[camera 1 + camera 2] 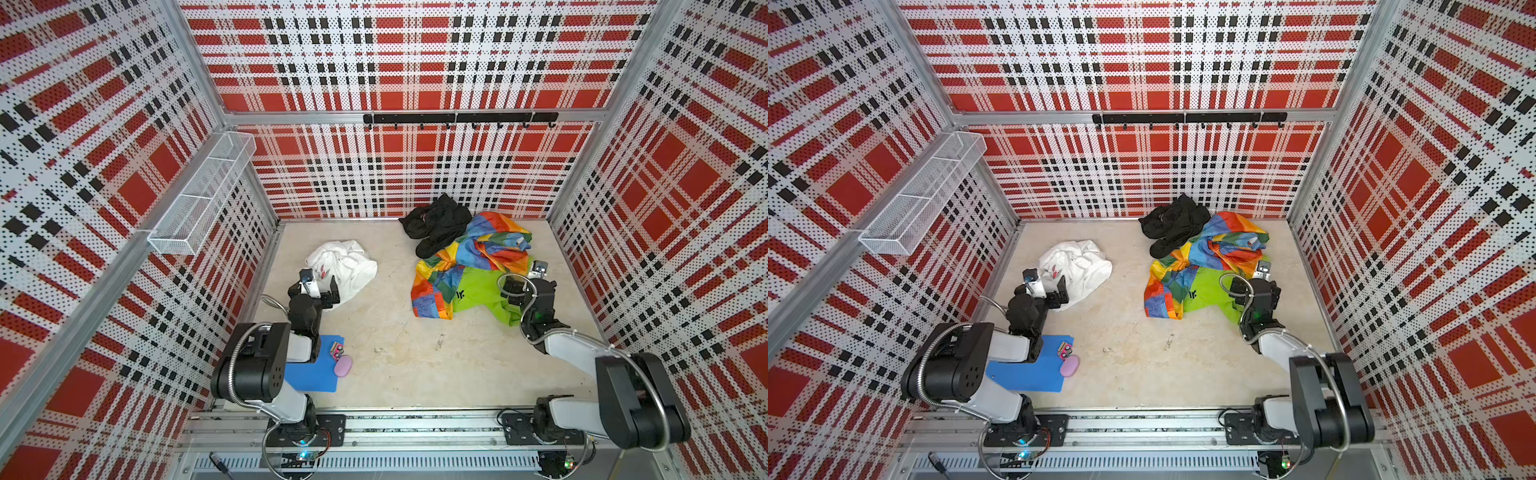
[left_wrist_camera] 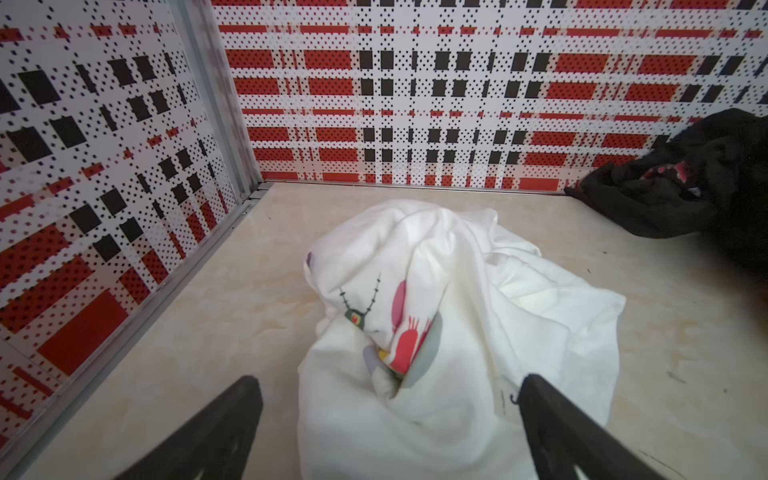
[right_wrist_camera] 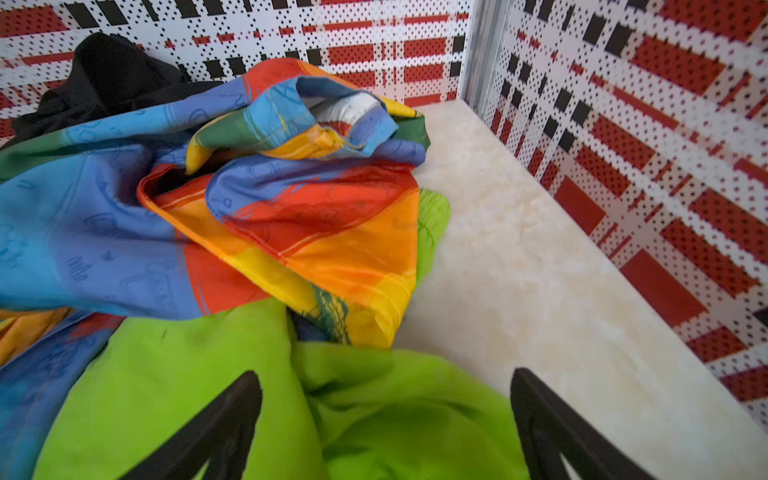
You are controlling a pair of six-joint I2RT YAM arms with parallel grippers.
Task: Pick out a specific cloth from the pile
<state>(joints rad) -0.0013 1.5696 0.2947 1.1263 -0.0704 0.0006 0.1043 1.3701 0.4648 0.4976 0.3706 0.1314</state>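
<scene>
The cloth [image 1: 345,266] [image 1: 1077,266] is white with a small red-and-black mark. It lies crumpled by itself left of centre, apart from the pile [image 1: 469,257] [image 1: 1204,257]. My left gripper [image 1: 323,286] [image 1: 1050,286] is open, its jaws straddling the cloth's [image 2: 436,291] near edge, as the left gripper [image 2: 388,380] also shows in the left wrist view. The pile holds a black garment [image 1: 436,224], rainbow patchwork [image 3: 291,216] and a lime-green garment [image 1: 482,295] [image 3: 249,395]. My right gripper [image 1: 524,279] [image 1: 1252,278] [image 3: 384,374] is open over the lime-green fabric, holding nothing.
A blue mat [image 1: 316,370] lies near the left arm's base with a pink oval object [image 1: 343,365] and a small colourful item [image 1: 336,349] on it. A wire basket [image 1: 199,195] hangs on the left wall. A black hook rail [image 1: 457,118] runs along the back wall.
</scene>
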